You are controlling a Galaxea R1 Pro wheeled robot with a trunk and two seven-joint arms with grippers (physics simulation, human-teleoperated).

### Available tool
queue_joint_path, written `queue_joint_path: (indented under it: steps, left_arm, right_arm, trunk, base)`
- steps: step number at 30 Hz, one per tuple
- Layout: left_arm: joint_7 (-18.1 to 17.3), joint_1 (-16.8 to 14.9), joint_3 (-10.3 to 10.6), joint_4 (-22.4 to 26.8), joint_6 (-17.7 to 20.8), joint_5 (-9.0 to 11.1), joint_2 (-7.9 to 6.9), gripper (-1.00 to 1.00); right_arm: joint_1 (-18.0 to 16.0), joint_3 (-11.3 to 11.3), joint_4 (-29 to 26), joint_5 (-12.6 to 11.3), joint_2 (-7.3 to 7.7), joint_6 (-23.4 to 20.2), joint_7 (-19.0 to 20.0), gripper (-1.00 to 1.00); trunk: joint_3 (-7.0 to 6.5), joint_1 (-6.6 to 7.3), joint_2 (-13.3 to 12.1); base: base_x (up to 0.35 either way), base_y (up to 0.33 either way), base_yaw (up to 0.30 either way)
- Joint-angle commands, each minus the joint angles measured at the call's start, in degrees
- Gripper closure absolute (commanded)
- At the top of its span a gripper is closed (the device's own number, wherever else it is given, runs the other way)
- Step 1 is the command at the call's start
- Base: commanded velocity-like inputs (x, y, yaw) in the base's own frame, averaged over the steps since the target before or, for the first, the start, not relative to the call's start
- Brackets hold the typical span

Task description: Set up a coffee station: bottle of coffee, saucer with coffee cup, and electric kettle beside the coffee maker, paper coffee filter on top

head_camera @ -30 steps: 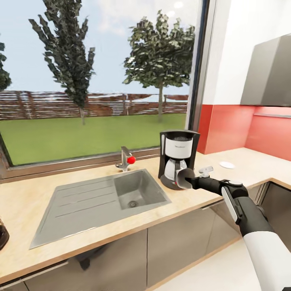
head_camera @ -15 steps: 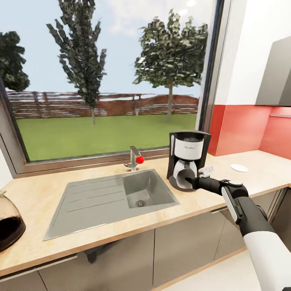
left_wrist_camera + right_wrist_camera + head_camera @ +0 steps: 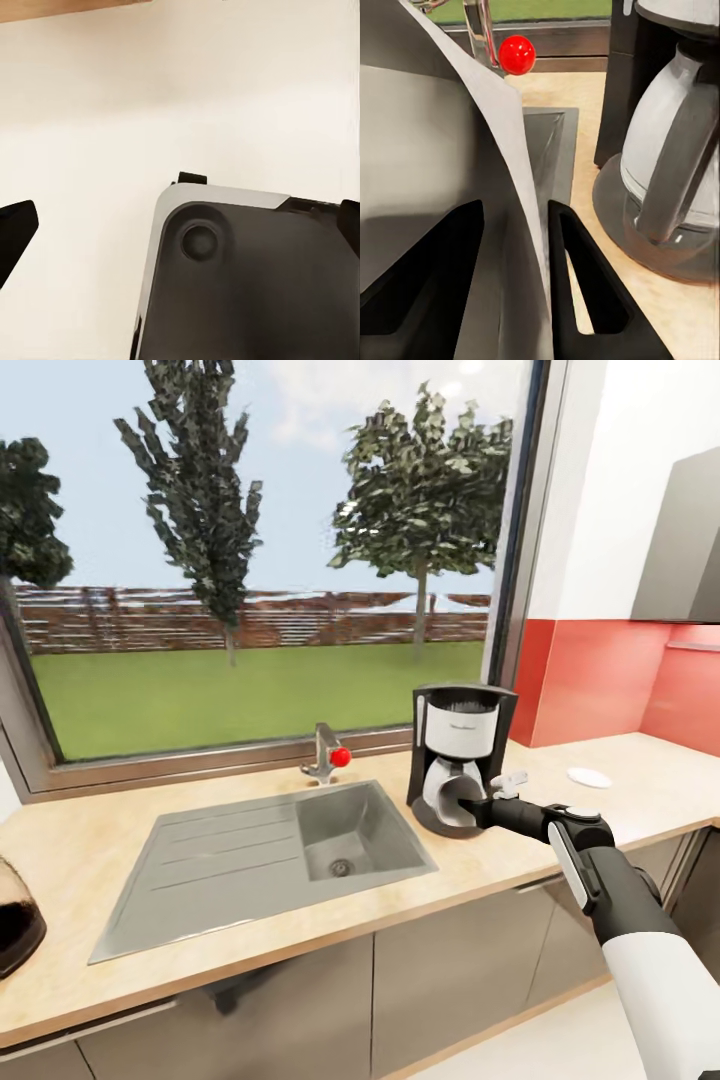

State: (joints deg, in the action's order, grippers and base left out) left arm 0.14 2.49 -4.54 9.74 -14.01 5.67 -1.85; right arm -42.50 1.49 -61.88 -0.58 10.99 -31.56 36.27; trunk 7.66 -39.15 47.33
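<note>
The right end effector (image 3: 462,808), black with two fingers, is clamped on the thin grey-white paper coffee filter cone (image 3: 442,172); in the right wrist view the paper sheet is pinched between the black fingers (image 3: 574,277). In the head view the filter (image 3: 455,800) is held low, in front of the pale glass carafe of the tall black drip coffee maker with white front panel (image 3: 460,730), which stands on the light wood-grain counter (image 3: 80,850) just beside the inset grey steel sink (image 3: 345,830). The filter's open mouth appears turned sideways toward the sink, so its long axis is judged roughly horizontal, not upright.

The step in hand is judged to be the filter placement. A lift to above the machine's top is called for next, with the cone turned so it can rest on the lid.

The small flat round white saucer (image 3: 589,777) is seen on the counter to the right, well apart from the machine. The small white piece seen beside the machine is part of the robot's right wrist. The rounded dark glass electric kettle (image 3: 15,920) is seen at the far left counter edge.

The left end effector's dark fingertips (image 3: 16,232) are seen set wide apart over a pale floor and the robot's dark base (image 3: 247,285), holding nothing.
</note>
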Motion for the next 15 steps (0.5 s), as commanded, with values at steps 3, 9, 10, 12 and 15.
queue_joint_path:
  steps: [3,9,10,12,15]
  left_arm:
    - [-0.1,0.0,0.0,0.1,-0.1,0.5,0.05,-1.00]
    - [-0.1,0.1,0.0,0.1,-0.1,0.5,0.03,-1.00]
    - [-0.1,0.1,0.0,0.1,-0.1,0.5,0.04,-1.00]
    - [-0.1,0.1,0.0,0.1,-0.1,0.5,0.04,-1.00]
    - [-0.1,0.0,0.0,0.1,-0.1,0.5,0.02,-1.00]
  right_arm:
    - [0.0,0.1,0.0,-0.1,-0.01,-0.4,0.2,1.00]
    - [0.0,0.1,-0.1,0.0,-0.01,-0.4,0.2,1.00]
    - [0.0,0.1,0.0,0.0,-0.01,-0.4,0.2,1.00]
    - [0.0,0.1,-0.1,0.0,-0.01,-0.4,0.2,1.00]
    - [0.0,0.1,-0.1,0.0,-0.01,-0.4,0.2,1.00]
  trunk:
    - [0.08,-0.03,0.1]
    - [0.08,-0.03,0.1]
    - [0.08,-0.03,0.1]
    - [0.08,-0.03,0.1]
    - [0.08,-0.03,0.1]
  base:
    - [0.160,-0.223,0.003]
    - [0.125,-0.167,0.121]
    - [0.046,-0.060,0.222]
    - [0.033,-0.043,0.236]
    - [0.018,-0.024,0.252]
